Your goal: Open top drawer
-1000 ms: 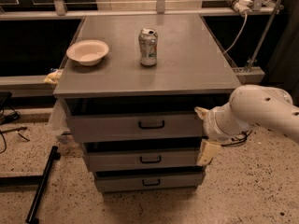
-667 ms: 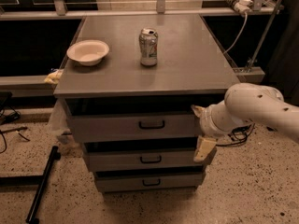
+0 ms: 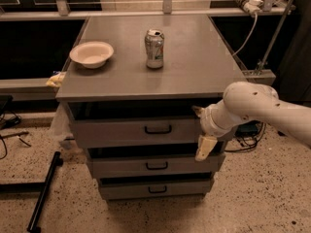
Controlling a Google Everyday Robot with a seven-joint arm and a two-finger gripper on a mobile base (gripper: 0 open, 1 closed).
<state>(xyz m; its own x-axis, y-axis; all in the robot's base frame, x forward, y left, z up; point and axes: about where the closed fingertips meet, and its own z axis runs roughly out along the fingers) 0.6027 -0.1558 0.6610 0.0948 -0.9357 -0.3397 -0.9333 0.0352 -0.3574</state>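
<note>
Wide grey top drawer [image 3: 116, 131] right under the front edge of the worktop [image 3: 194, 67]. Small black handle [image 3: 158, 129] in the middle of it. Thin dark gap along its top. Two shorter drawers [image 3: 121, 167] below.

Gripper [image 3: 200, 129] at the right end of the top drawer, under the front right corner of the worktop, well apart from the handle. Spread open, holding nothing, pale fingers [image 3: 205, 147] one up and one down. White arm [image 3: 262, 106] reaching in from the right.

Bowl [image 3: 91, 54] near the left edge, can [image 3: 154, 48] near the middle, both back from the front edge. Bare floor [image 3: 252, 198] in front. Black pole [image 3: 43, 191] lying on the floor to the left.
</note>
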